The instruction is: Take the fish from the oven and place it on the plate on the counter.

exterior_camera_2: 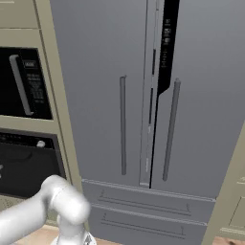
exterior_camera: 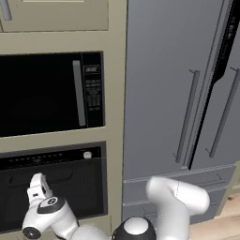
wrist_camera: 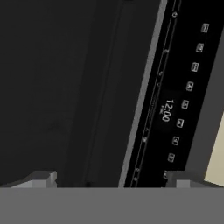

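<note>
The oven [exterior_camera: 56, 183] door stands shut right ahead of the gripper [exterior_camera: 38, 183], blocking the way in (its control strip [wrist_camera: 181, 96] sits just beside the spread fingertips [wrist_camera: 43, 178]). Open air lies behind.

The oven [exterior_camera: 61, 187], black with a dark glass door, sits shut below the microwave; its round silver knob [exterior_camera: 87, 155] lies at one o'clock on the control strip [wrist_camera: 183, 92].

1 oven [exterior_camera: 51, 187] w/ 1 round knob [exterior_camera: 87, 154], 1 microwave [exterior_camera: 49, 93], 1 fridge [exterior_camera_2: 143, 95] w/ 2 long door handles, 2 drawers below.
</note>
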### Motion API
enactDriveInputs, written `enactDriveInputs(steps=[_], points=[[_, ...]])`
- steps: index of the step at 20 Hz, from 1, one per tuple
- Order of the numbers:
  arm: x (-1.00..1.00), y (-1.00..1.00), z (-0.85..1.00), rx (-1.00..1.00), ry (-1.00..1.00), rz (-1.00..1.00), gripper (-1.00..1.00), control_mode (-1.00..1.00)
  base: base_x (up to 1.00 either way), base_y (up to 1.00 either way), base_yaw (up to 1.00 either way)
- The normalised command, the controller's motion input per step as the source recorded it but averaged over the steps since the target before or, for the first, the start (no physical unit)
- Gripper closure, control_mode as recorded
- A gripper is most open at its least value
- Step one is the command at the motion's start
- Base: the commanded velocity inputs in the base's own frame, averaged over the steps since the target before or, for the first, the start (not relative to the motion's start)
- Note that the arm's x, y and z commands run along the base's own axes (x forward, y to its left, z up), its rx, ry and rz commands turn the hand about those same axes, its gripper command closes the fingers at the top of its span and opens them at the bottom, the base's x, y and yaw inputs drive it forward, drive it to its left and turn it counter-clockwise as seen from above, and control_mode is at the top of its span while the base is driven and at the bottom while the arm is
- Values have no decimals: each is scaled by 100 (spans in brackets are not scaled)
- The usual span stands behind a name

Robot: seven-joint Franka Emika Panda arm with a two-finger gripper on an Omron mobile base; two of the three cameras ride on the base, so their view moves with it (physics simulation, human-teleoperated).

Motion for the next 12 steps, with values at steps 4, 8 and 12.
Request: enactDriveInputs(steps=[4,8,12], points=[[43,12,-83,25,-8,0,-100,-100,0,0,0],[55,0,-17,12,-10,0,-100,-100,0,0,0],[52,0,0,5,-3,0,-100,-100,0,0,0]])
